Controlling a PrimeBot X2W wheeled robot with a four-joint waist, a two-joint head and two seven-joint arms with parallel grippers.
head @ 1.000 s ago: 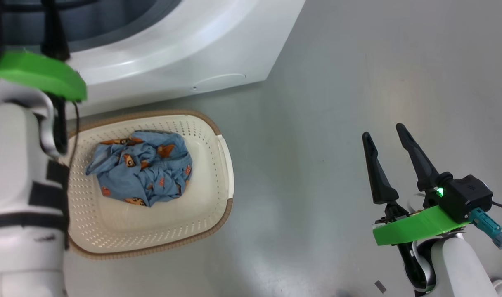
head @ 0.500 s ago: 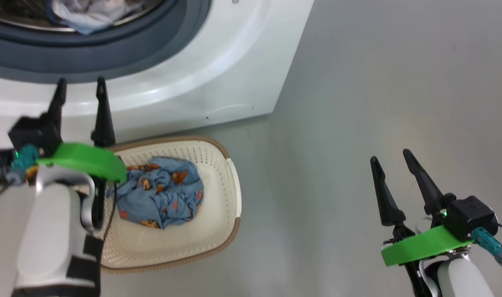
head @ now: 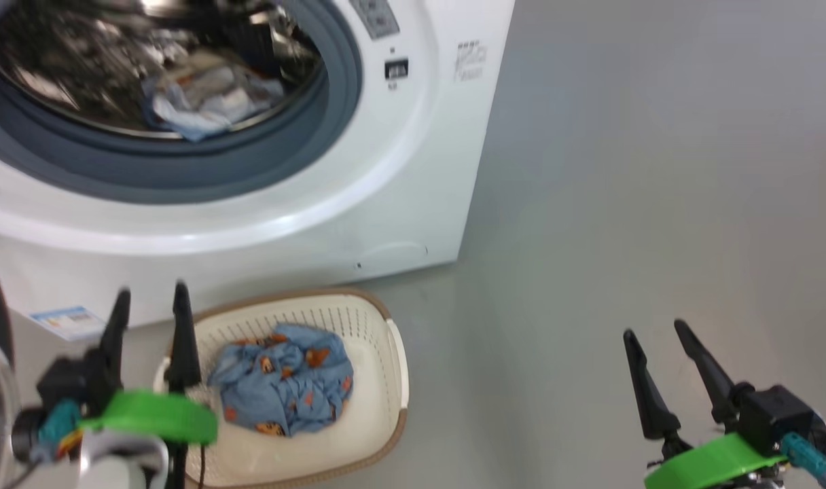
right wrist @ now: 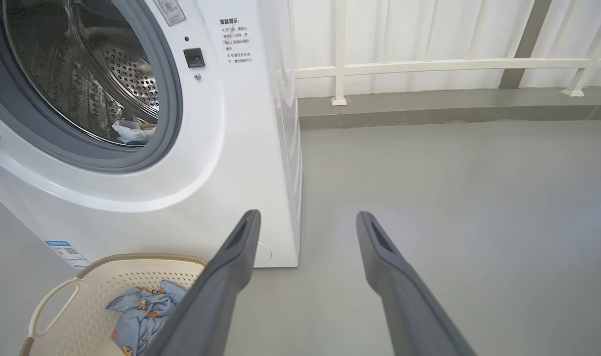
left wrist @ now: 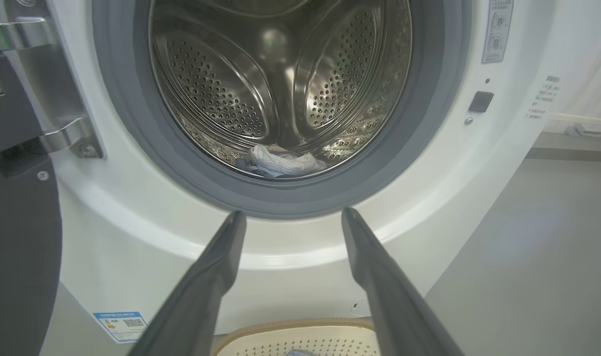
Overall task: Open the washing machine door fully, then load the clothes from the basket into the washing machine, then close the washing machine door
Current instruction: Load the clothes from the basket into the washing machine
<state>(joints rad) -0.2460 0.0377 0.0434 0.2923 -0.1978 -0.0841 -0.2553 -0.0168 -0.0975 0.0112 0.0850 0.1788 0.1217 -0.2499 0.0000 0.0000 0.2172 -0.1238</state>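
Observation:
The white washing machine [head: 399,190] stands with its drum open, and pale cloth [head: 202,102] lies inside it. The washing machine door [left wrist: 19,222] is swung out to the left, dark and edge-on. On the floor in front sits the cream basket [head: 394,353] holding the blue clothes [head: 284,387] with orange print. My left gripper [head: 151,292] is open and empty over the basket's left far corner, aimed at the drum [left wrist: 280,84]. My right gripper [head: 654,331] hangs open and empty over bare floor, well to the right of the basket [right wrist: 83,301].
Grey floor [head: 623,170] stretches to the right of the machine. A white railing [right wrist: 429,64] and a low kerb run along the wall behind it. A blue label [left wrist: 120,324] is stuck low on the machine's front.
The head camera has tilted up, bringing the drum into view. My left gripper has drawn back from the drum opening to above the basket's edge. Both grippers stay open.

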